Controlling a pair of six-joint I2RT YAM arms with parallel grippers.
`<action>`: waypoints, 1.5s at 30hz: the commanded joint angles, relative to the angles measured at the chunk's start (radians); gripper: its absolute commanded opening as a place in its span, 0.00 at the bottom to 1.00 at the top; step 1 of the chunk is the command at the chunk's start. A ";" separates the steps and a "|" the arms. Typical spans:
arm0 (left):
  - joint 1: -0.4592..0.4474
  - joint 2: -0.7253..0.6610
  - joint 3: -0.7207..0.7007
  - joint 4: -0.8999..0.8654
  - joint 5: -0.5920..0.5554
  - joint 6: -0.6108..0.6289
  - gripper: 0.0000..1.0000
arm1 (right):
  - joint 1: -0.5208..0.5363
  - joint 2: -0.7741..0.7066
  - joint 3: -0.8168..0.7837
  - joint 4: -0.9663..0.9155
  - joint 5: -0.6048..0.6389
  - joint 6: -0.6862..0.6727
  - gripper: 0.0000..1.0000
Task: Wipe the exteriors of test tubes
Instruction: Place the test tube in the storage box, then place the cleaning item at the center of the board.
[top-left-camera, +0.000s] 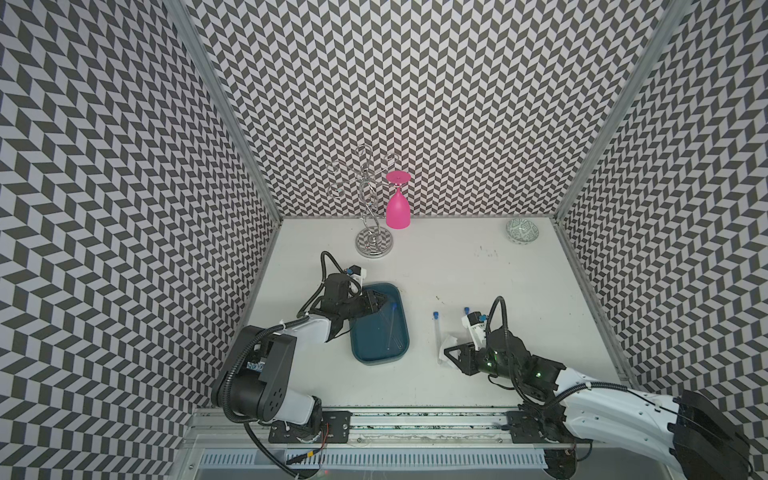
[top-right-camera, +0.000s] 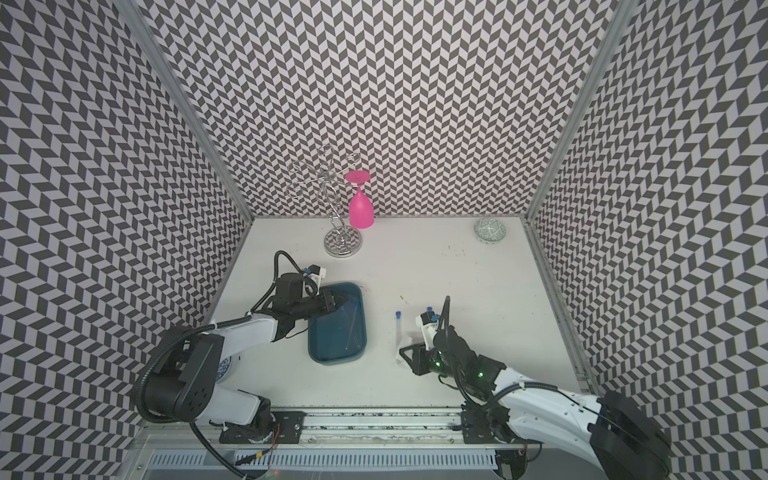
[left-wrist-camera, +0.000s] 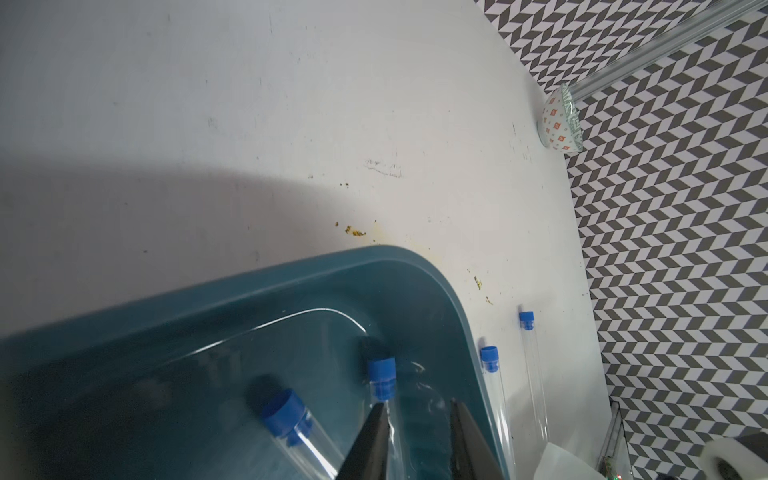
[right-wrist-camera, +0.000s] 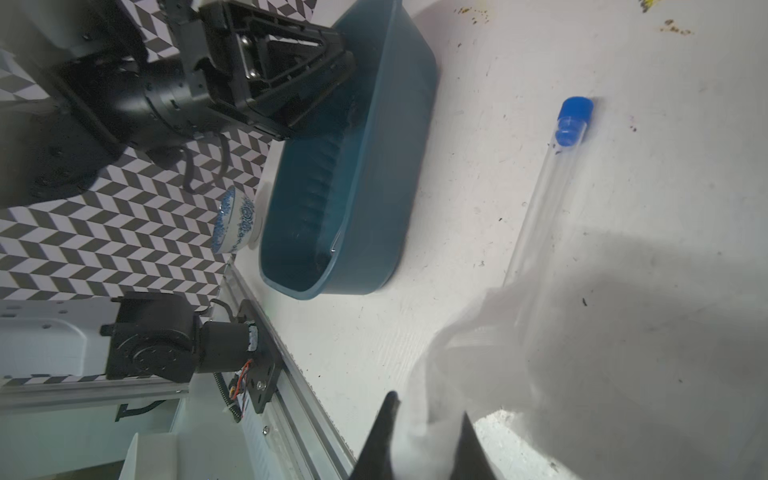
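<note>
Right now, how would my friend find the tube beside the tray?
Start at the teal tray on the white table; two blue-capped tubes lie outside it, toward the right arm. Take the tube nearer the tray: it shows nearly whole from above, while its neighbour shows only a cap.

Teal tray, blue-capped test tubes

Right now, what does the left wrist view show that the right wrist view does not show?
Only the left wrist view: two capped test tubes inside the teal tray, the left gripper open over one, and an orange-patterned bowl. Only the right wrist view: the right gripper shut on the white tissue, and a blue-patterned bowl. Both: the tray and a capped tube lying on the table.
</note>
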 joint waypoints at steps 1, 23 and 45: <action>-0.007 0.018 0.021 0.031 -0.013 -0.009 0.30 | -0.006 0.027 0.020 0.001 0.031 -0.001 0.18; -0.007 -0.261 -0.041 -0.060 -0.029 0.034 0.35 | -0.024 0.141 0.116 -0.180 0.100 -0.004 0.33; -0.008 -0.490 -0.160 -0.088 -0.023 0.018 0.39 | -0.026 0.442 0.634 -0.484 0.277 -0.213 0.47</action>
